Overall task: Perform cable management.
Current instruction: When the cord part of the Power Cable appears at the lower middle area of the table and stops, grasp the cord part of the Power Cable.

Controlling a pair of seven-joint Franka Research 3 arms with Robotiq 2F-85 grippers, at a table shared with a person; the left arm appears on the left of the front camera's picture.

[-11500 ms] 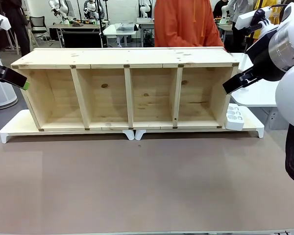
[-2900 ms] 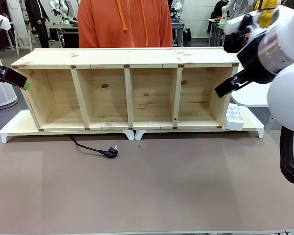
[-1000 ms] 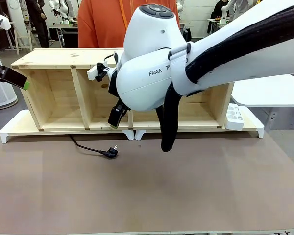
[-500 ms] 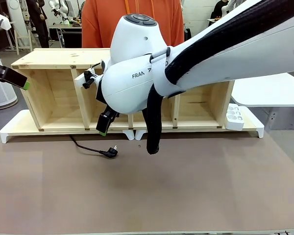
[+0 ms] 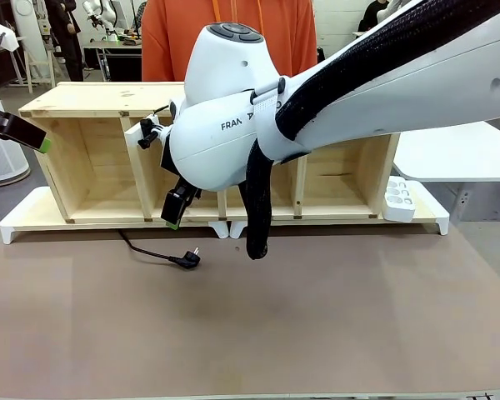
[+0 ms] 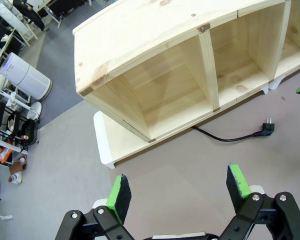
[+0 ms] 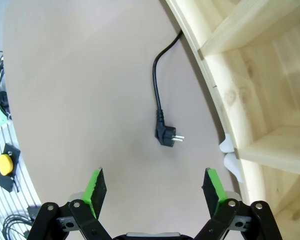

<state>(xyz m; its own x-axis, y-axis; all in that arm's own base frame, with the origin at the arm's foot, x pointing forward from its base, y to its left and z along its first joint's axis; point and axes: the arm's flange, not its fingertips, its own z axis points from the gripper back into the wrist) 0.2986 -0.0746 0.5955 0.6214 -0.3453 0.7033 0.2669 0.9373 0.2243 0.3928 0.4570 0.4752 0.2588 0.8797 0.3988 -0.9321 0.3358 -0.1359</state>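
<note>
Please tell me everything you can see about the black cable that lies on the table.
The cable is thin, black and flexible, apparently with a rubber or plastic coat. It comes out from under the front edge of the wooden shelf and runs in a soft curve across the brown table. Its free end carries a small black angled plug with two metal pins. It lies flat and loose on the table. Nothing grips it; the right gripper hovers open above the plug.
</note>
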